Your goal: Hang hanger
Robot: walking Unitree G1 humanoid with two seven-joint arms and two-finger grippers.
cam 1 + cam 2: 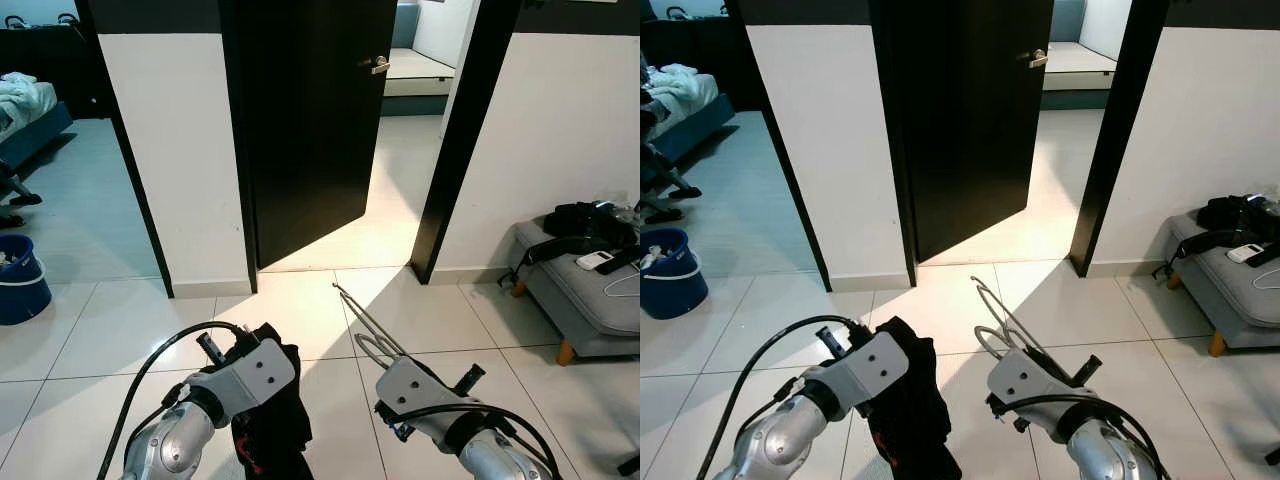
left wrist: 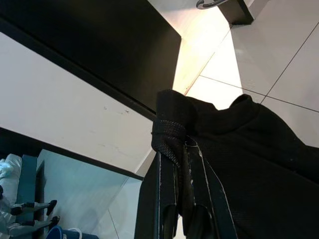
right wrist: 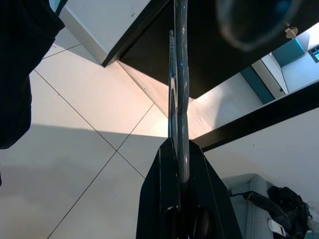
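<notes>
Left eye view: I see both arms raised in front of me over the white tiled floor. The left gripper holds a black garment that hangs down on the near left. The right gripper holds a thin wire hanger on the near right, its long end pointing far, toward the black door.

Right eye view: The same scene. The door stands half open, with sunlight on the floor behind it. A grey sofa with a black bag is at the far right, and a blue bucket at the far left.

Left wrist view: The two black fingers are pressed together on a fold of the black cloth — the jaws are clamped on the garment.

Right wrist view: The fingers are closed on the metal wire of the hanger, which runs straight out from them toward the door.

Step in hand: I judge this as carrying — the hanger and the garment are both held, and no rail or hook for hanging is in sight.

Next move: I think I must walk on and find the place to hang, probably through the doorway, keeping both grips firm and the wire away from the door frame.
</notes>
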